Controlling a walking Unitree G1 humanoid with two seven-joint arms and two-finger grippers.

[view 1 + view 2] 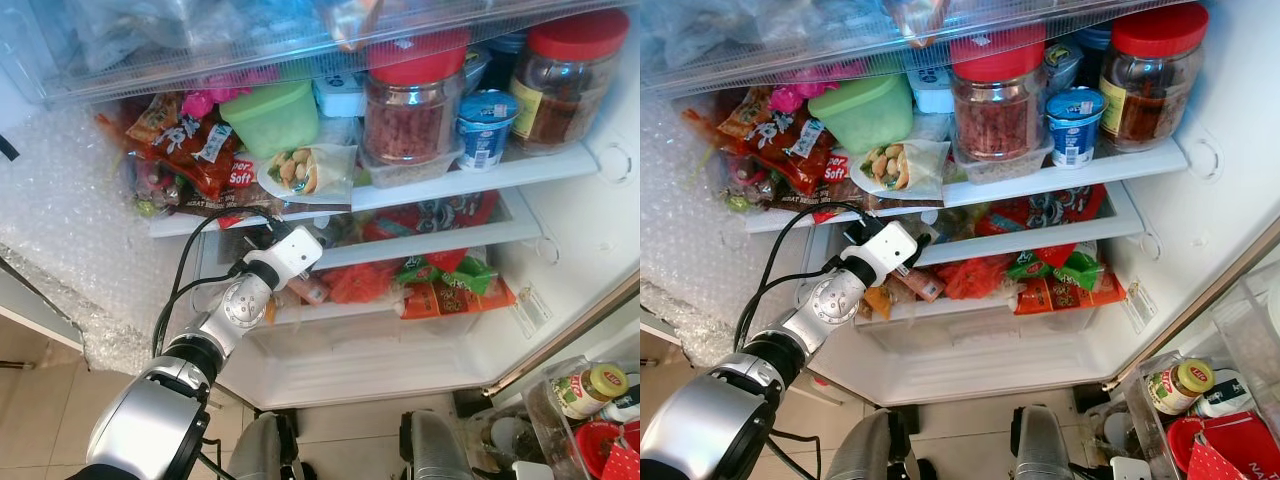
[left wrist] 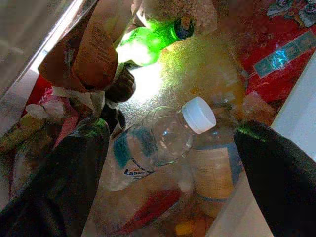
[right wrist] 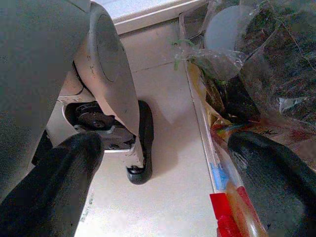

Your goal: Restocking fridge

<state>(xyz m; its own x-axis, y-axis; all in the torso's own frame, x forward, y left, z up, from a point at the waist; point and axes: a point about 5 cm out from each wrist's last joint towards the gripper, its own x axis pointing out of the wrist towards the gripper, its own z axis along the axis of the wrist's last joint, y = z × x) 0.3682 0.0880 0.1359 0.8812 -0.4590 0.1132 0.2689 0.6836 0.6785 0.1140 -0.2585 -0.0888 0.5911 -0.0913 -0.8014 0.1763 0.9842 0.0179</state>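
My left arm [image 1: 240, 305] reaches into the open fridge, its wrist at the mouth of the second shelf [image 1: 440, 240], under the packed snack shelf. In the left wrist view my left gripper [image 2: 170, 133] is open, its fingers [image 2: 74, 168] spread wide. Between them lies a clear water bottle [image 2: 153, 143] with a white cap [image 2: 198, 114], on its side among packets; the fingers are not closed on it. A green bottle [image 2: 148, 42] lies beyond. My right gripper [image 3: 165, 143] hangs open and empty over the tiled floor beside my own foot [image 3: 140, 148].
The shelf [image 1: 520, 170] above holds two red-lidded jars [image 1: 415, 105], a yoghurt cup [image 1: 485, 128], a green tub [image 1: 272, 115] and snack packets [image 1: 190, 150]. A drawer [image 1: 400, 320] of packets sits below. Bubble wrap [image 1: 70, 230] lines the left wall. The door bin [image 1: 590, 390] at lower right holds jars.
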